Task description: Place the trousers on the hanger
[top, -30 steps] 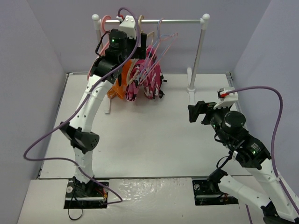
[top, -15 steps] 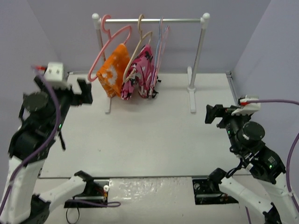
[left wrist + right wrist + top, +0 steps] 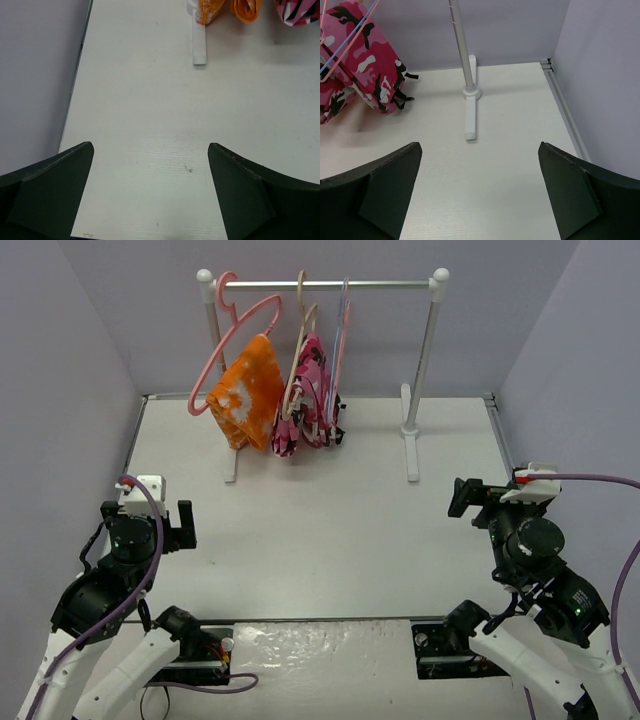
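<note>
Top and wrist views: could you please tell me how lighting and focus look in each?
Left wrist: its own fingers dark and featureless, table evenly lit with faint banding. Right wrist: trousers sharp, casting a soft shadow on the table. Top external: patchy sheen on the near strip.

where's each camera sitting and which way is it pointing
Top external: above and behind the arm bases, looking down and forward across the table to the rack; both arms show.
Left wrist: on the left arm, facing forward and down at the table and the rack's left foot; the open left claw frames it.
Right wrist: on the right arm, facing the rack's right post and the trousers; the open right claw frames it.
Shared: top and right wrist both show the trousers and right post.
</note>
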Controlling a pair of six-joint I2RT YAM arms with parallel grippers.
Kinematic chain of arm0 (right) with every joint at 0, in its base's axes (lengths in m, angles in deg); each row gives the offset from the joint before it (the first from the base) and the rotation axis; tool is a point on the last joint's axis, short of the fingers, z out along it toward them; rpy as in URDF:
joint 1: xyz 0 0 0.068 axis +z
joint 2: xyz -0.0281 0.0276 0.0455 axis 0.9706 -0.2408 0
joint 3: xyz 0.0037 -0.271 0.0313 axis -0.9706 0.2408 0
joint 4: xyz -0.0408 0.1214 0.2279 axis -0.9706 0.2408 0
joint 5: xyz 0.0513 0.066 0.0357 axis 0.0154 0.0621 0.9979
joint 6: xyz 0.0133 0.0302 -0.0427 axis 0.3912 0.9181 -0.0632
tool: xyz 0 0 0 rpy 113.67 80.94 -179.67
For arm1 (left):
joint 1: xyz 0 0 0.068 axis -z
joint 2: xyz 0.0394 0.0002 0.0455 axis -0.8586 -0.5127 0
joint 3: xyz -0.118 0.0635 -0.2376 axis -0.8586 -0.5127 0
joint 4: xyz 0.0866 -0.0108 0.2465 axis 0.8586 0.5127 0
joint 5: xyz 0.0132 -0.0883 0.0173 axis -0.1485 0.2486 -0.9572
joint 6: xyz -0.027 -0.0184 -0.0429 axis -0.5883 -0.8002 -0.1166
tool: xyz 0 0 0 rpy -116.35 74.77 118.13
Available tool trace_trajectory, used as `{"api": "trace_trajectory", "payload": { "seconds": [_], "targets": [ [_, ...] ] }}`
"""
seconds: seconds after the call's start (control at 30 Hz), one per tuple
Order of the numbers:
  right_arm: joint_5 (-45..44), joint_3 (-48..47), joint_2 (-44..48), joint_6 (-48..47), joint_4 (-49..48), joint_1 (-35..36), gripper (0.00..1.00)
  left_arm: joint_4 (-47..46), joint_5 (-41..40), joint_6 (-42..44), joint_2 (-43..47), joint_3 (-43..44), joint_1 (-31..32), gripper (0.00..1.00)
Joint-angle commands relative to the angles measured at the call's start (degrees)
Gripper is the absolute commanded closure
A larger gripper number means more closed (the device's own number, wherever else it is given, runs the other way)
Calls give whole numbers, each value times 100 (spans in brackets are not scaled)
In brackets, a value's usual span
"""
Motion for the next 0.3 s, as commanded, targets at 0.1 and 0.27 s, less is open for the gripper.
{"api": "trace_trajectory", "payload": {
  "seconds": [0.1, 0.27],
  "targets": [
    [-42, 312, 265, 39, -306, -21, 0, -803, -334, -388, 190, -472, -26, 3],
    [75, 360, 351, 40, -312, -4, 0, -802, -341, -609, 200, -627, -26, 3]
  ]
}}
